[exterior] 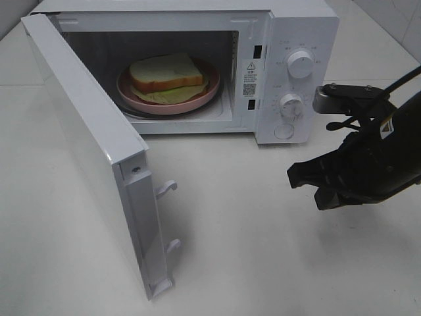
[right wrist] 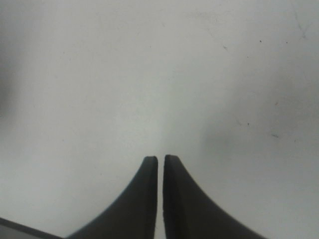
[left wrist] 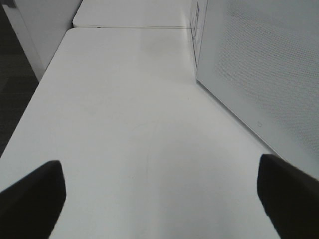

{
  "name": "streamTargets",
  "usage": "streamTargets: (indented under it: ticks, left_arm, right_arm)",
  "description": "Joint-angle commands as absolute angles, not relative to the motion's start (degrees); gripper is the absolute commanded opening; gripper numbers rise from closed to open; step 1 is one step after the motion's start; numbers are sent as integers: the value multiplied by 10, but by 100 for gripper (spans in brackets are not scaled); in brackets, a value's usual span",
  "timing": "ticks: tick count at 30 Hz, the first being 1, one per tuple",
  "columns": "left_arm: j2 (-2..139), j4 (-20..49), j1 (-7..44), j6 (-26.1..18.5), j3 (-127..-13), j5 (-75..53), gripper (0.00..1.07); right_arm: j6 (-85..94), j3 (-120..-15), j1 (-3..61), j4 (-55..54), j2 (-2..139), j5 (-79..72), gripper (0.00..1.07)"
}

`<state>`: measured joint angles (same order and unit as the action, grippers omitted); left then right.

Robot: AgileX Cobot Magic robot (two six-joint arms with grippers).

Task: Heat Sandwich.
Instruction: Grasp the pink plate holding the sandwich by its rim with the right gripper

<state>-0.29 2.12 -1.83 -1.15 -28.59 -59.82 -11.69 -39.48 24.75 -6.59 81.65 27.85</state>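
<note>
Inside the open microwave (exterior: 289,33), the sandwich (exterior: 166,74) lies flat on a round pink plate (exterior: 200,100), which sits on the cavity floor. Its top slice is pale cream bread with a tan crust along the near edge. A thinner, pale yellow-green layer shows beneath and spreads past the bread toward the front of the plate. The sandwich is well within the plate's rim and is touched by neither tool.

The microwave door (exterior: 85,145) is swung fully open toward the near left, with its two latch hooks exposed on the free edge. Two round dials, upper (exterior: 300,64) and lower (exterior: 290,105), are on the control panel.

The right tool (exterior: 294,176) hangs above the white desk (exterior: 250,263), in front of the control panel and apart from it. The right wrist view shows its two dark fingers drawn together with only a hairline gap, and nothing is gripped between them.

The left tool (left wrist: 159,196) does not appear in the high view. Its own wrist view shows the fingers spread wide over bare desk, holding nothing, with the dotted outer face of the door just beside them.
</note>
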Motion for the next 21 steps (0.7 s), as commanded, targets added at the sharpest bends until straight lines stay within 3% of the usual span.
streamTargets:
  ticks: [1,15,21]
  left_arm:
    - [-18,21,-21,-11,-284,-593,98]
    - [-18,21,-21,-11,-284,-593,98]
    - [-18,21,-21,-11,-284,-593,98]
  right_arm:
    - [-26,-422,246,-47,811,337,9]
    - [520,-465,246,-11,811,411,11]
    - [626,-465,246,32,811,412,19]
